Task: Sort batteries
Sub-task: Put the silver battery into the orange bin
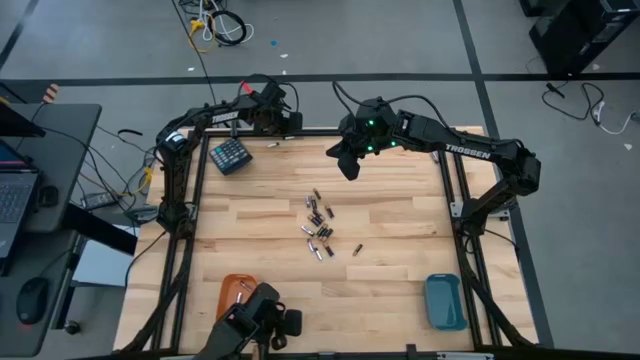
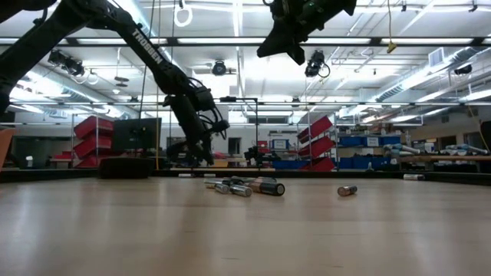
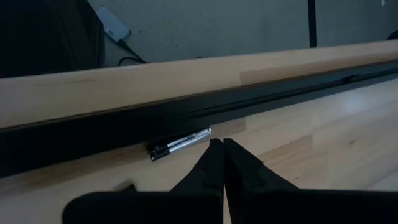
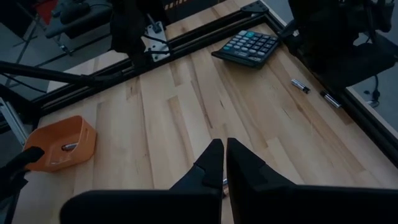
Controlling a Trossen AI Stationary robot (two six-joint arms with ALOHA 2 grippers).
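Observation:
Several small dark and silvery batteries lie in a loose cluster on the middle of the wooden table, and one lone cell lies to their right. Another battery lies against the black rail at the far edge. My left gripper is shut and low, just beside this cell and not on it. My right gripper is shut and raised high above the table's far middle. Two cells show by the far rail.
An orange tray with a cell in it sits at the near left, and a blue tray at the near right. A dark teal keypad block lies at the far left. Black rails frame the table.

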